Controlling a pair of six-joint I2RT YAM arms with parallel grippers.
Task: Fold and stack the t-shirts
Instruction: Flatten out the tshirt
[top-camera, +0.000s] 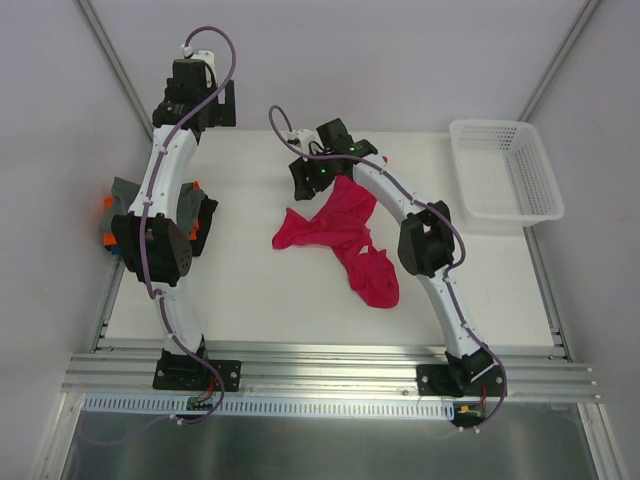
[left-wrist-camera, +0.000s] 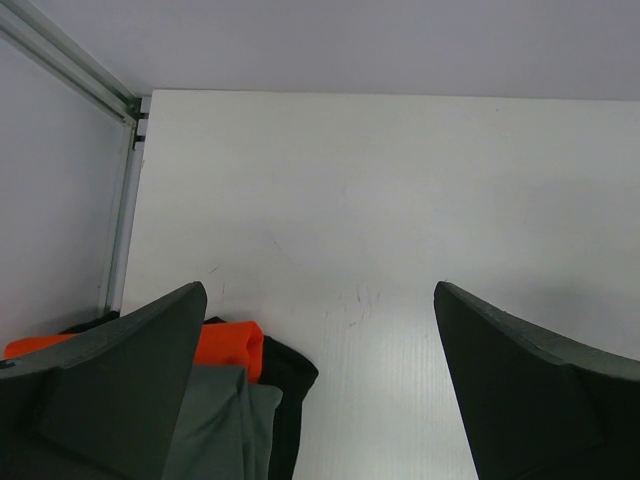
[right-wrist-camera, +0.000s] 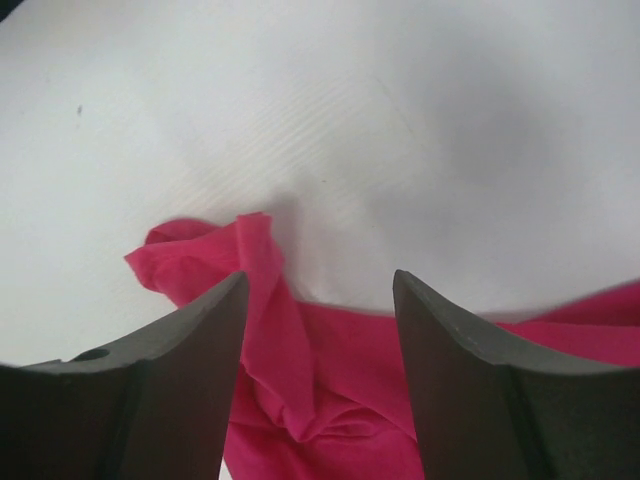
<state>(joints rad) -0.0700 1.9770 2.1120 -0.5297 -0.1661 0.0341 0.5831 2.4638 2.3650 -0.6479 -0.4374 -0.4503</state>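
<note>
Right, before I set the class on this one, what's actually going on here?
The right arm's fingers are in the air near a crumpled magenta t-shirt lying mid-way across the table, with no cloth between them. The left arm's fingers are wide open above bare table, holding nothing. A pile of folded shirts sits at the table's left edge. The magenta one is not folded yet.

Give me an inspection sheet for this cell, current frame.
Surface: white tabletop, faint scuffs.
Job's things: magenta-red cloth t-shirt crumpled mid-table; folded stack of grey, orange and black shirts at the left edge.
Clutter: white plastic lattice basket, far right corner.
Grippers: left gripper open over bare table; right gripper open, fingers in the air near the magenta shirt.
Cables: purple cables along both arms, no snag seen.
Surroundings: aluminium rails at near edge; plain white walls.
</note>
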